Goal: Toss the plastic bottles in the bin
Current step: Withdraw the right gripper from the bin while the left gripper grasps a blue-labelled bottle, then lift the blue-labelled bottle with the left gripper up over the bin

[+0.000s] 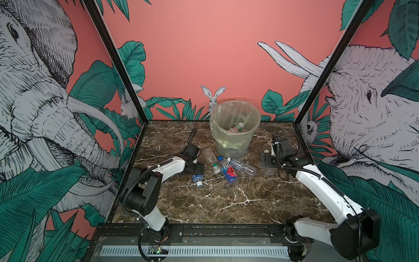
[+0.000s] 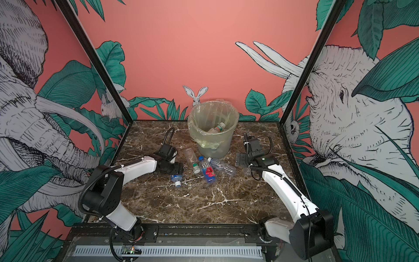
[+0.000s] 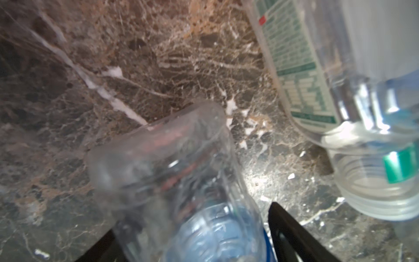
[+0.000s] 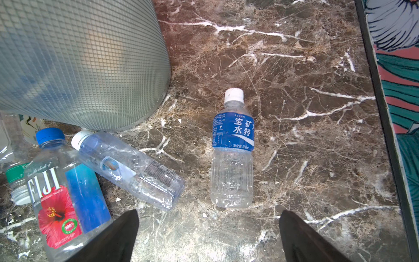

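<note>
Translucent bin point(image 1: 249, 138), green-labelled bottle point(image 1: 237, 127) inside

Pink jungle-mural walls point(image 1: 226, 56), seemingly marble tabletop point(image 1: 226, 204)

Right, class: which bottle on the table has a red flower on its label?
The Fiji bottle, lying in front of the bin. Its red flower and blue cap set it apart from the white-capped bottles beside it.

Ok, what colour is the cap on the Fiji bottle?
Blue. The cap of the Fiji bottle shows best in the right wrist view.
</note>
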Tool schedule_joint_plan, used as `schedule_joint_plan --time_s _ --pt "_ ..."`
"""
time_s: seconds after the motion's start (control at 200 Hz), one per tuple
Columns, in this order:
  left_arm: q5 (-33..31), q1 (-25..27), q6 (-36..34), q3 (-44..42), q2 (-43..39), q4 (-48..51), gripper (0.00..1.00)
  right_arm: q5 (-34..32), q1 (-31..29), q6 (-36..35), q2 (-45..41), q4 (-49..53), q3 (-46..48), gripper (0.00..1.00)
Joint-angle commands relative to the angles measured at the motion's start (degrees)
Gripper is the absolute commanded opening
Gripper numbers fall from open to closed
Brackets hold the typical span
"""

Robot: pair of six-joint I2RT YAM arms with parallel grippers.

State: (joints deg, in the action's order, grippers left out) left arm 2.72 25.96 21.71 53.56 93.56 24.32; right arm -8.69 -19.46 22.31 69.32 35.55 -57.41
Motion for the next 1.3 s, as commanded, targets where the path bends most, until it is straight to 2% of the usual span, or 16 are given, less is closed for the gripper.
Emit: schedule_joint_plan --time_s 0.0,0.425,0.615,0.7,1.295 --pt "-1.5 0.2 -1.9 1.0 0.1 2.6 0.84 0.2 0.0 0.7 -0.7 -1.7 0.6 0.99" --pt "-2.6 0.3 -4.7 -0.3 -0.6 3.6 0.78 2.1 0.1 0.2 1.4 -4.9 4.1 0.99" --pt "-2.8 0.3 -5.8 -1.8 -2.5 3.1 0.6 2.3 0.2 -0.2 1.8 -5.6 5.0 0.99" --pt "-2.7 0.3 -6.1 -2.7 -3.9 2.2 0.56 2.6 0.1 -0.2 1.8 -5.8 5.3 0.99" --pt "4.1 0.3 -7.2 -14.0 -23.5 -11.4 0.59 7.3 0.1 -3.6 -4.4 -15.1 13.8 0.99"
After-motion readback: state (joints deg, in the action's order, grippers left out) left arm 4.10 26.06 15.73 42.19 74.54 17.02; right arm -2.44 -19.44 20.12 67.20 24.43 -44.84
